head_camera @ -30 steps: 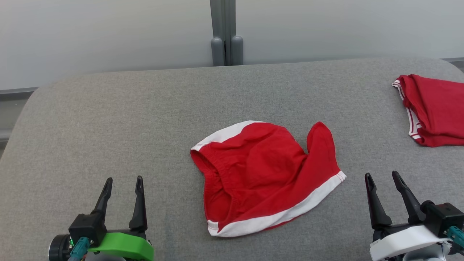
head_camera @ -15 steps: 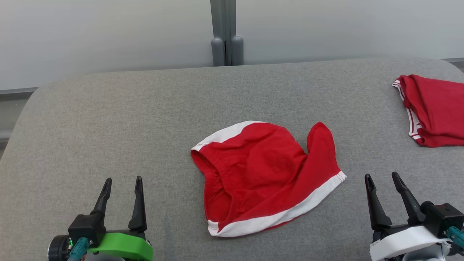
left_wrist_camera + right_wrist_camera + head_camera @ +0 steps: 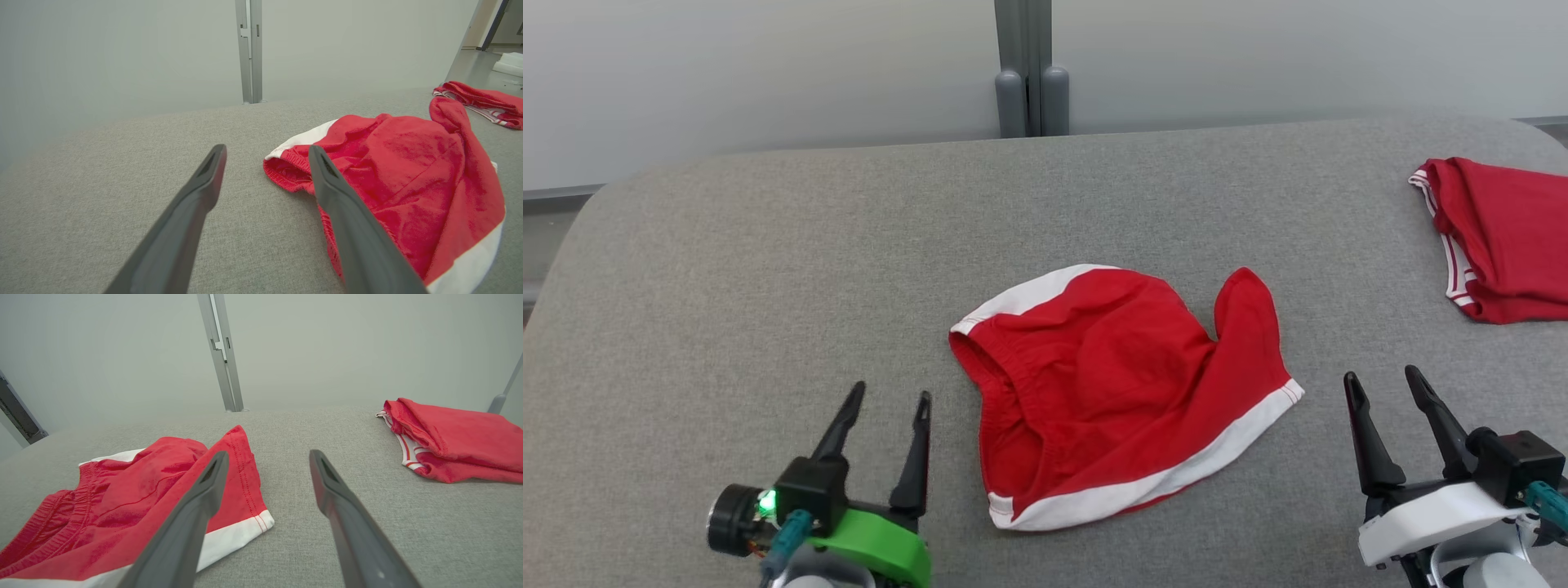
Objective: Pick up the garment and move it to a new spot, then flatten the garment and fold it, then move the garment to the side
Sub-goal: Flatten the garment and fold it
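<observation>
One grey woven-fabric table [image 3: 727,269], round-cornered, is backed by a pale smooth wall [image 3: 768,73]. Crumpled red shorts with white bands [image 3: 1111,384] are laid mid-table between left gripper [image 3: 890,389] and right gripper [image 3: 1382,372]; both sets of fingers are spread, empty.

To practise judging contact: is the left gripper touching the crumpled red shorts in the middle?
Apart. In the head view, a strip of bare grey table shows between the left gripper and the shorts.
</observation>
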You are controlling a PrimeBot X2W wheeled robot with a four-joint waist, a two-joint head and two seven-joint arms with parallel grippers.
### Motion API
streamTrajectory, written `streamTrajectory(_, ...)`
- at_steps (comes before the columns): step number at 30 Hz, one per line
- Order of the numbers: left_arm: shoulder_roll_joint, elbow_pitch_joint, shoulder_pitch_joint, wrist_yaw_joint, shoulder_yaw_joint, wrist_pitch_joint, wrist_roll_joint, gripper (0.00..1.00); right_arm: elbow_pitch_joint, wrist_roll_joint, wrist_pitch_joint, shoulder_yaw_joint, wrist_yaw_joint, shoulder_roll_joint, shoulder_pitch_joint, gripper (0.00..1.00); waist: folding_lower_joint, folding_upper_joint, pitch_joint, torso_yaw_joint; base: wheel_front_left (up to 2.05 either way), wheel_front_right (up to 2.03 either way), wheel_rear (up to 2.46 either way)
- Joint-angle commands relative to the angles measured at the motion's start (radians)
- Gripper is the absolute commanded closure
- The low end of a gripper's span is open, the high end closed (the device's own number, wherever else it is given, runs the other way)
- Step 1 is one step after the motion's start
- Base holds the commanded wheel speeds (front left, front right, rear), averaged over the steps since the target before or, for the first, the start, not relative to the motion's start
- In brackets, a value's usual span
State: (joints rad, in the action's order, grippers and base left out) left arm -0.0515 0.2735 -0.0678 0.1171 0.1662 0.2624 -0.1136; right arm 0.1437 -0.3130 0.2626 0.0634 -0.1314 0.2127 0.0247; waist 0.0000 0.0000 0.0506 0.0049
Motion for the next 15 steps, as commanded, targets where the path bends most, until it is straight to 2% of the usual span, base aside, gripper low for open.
streamTrajectory(1,-0.009,0.017,-0.025,0.007,0.034,0.003,0.013,0.00,0.022,0.007,0.003,0.003,0.002,0.013,-0.021,0.00,0.0000,0.0000,0.009,-0.001,0.00,0.00,0.00)
streamTrajectory(6,-0.024,0.075,-0.071,0.013,0.192,0.003,0.030,0.00,0.111,0.004,0.003,0.019,0.002,0.032,-0.090,0.00,0.0000,0.0000,0.027,-0.002,0.00,0.00,0.00)
streamTrajectory(11,-0.073,0.142,-0.111,0.014,0.384,0.003,-0.014,0.00,0.192,-0.003,0.003,0.038,0.002,0.036,-0.143,0.00,0.0000,0.0000,0.041,-0.001,0.00,0.00,0.00)
streamTrajectory(15,-0.109,0.195,-0.142,0.014,0.465,0.003,-0.058,0.00,0.235,-0.017,0.003,0.049,0.002,0.038,-0.164,0.00,0.0000,0.0000,0.049,0.003,0.00,0.00,0.00)
